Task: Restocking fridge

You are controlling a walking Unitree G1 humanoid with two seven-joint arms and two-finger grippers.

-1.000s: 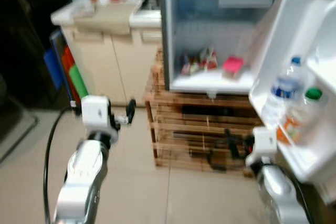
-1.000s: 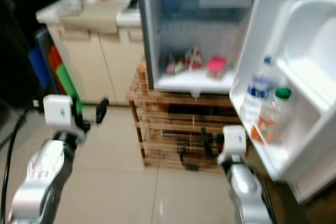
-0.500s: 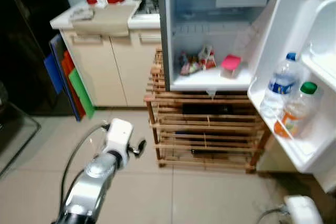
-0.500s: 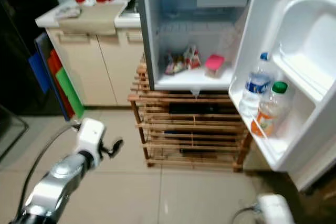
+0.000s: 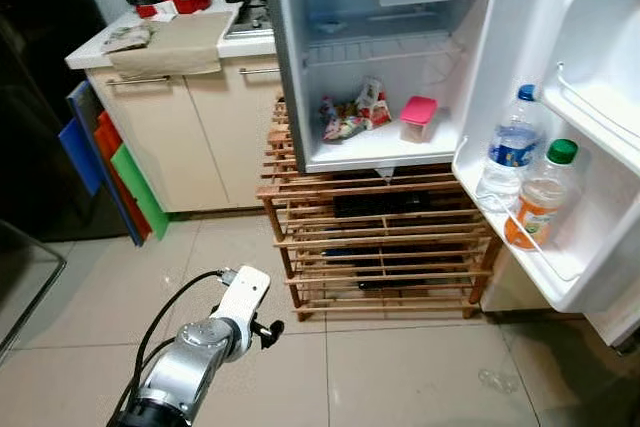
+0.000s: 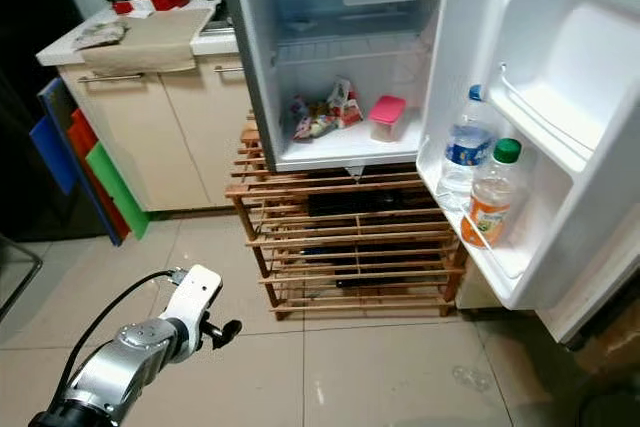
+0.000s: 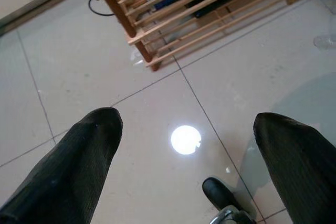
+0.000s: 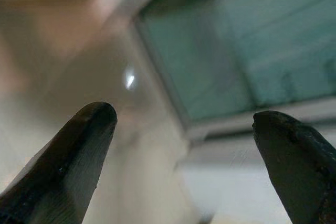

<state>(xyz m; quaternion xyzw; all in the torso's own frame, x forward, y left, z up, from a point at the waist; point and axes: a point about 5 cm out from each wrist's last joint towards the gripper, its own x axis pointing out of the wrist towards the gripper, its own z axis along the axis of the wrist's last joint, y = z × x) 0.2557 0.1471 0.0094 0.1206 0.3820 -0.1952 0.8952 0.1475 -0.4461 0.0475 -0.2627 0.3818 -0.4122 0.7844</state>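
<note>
L gripper (image 7: 184, 145): mine, spread wide, empty, low over floor.
R gripper (image 8: 184, 129): spread wide, empty.
Fridge (image 5: 370, 67): open; fetch stock first, approach squarely.

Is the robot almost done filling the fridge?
Partly. Two bottles already stand in the door shelf, and snack packets and a pink box sit inside the fridge. Nothing is in hand: the left gripper is open above the floor, the right gripper open too. Much shelf space looks free.
</note>
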